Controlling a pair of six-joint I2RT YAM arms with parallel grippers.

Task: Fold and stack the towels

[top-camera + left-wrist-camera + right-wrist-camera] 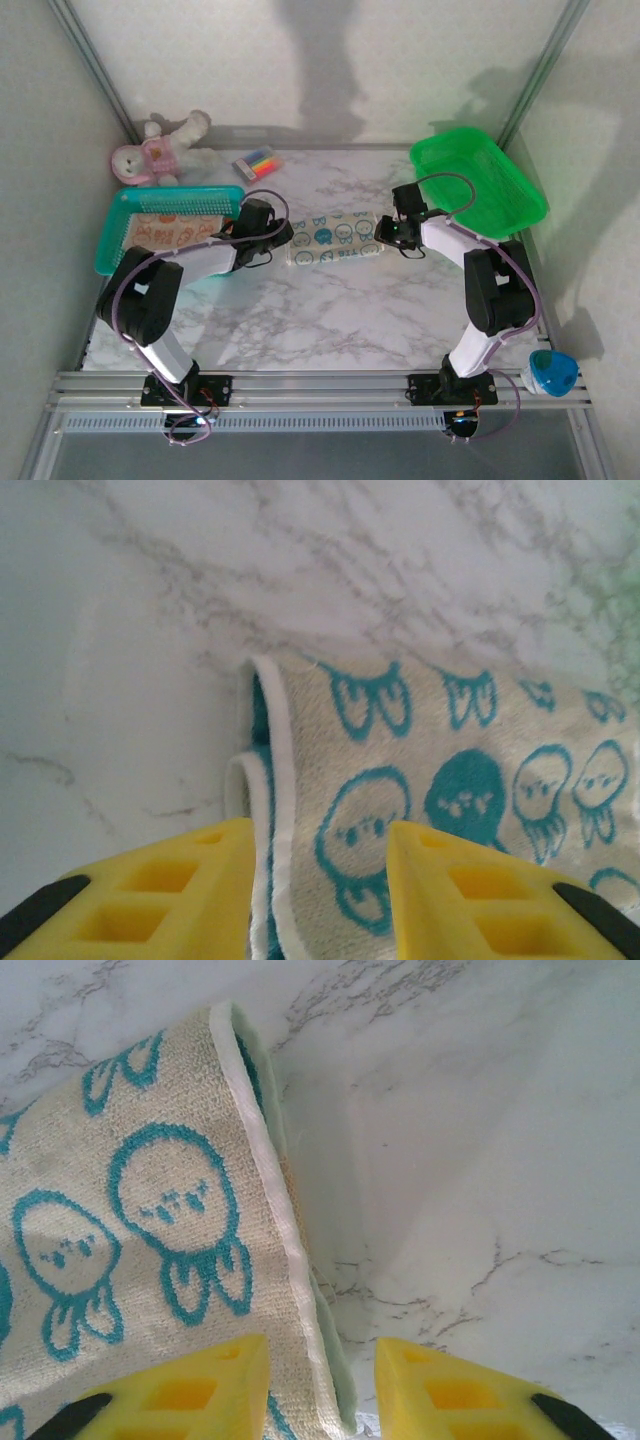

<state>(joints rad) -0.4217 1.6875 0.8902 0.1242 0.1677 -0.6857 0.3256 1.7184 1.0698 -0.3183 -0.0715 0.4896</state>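
Observation:
A white towel with blue cartoon prints (330, 240) lies folded into a long strip in the middle of the marble table. My left gripper (275, 240) is at its left end and my right gripper (390, 232) at its right end. In the left wrist view the yellow fingers (215, 865) stand apart over the towel's folded left edge (270, 780), the gripper (320, 830) open. In the right wrist view the towel's hemmed right edge (265, 1180) runs between the parted jaws of the open gripper (320, 1345). A peach towel with orange prints (165, 228) lies in the teal basket.
The teal basket (115, 225) sits at the left and a green basket (505, 205) at the back right. A pink-and-white plush toy (160, 150) and a pack of markers (258, 162) lie at the back left. A blue object (550, 372) sits at the front right corner.

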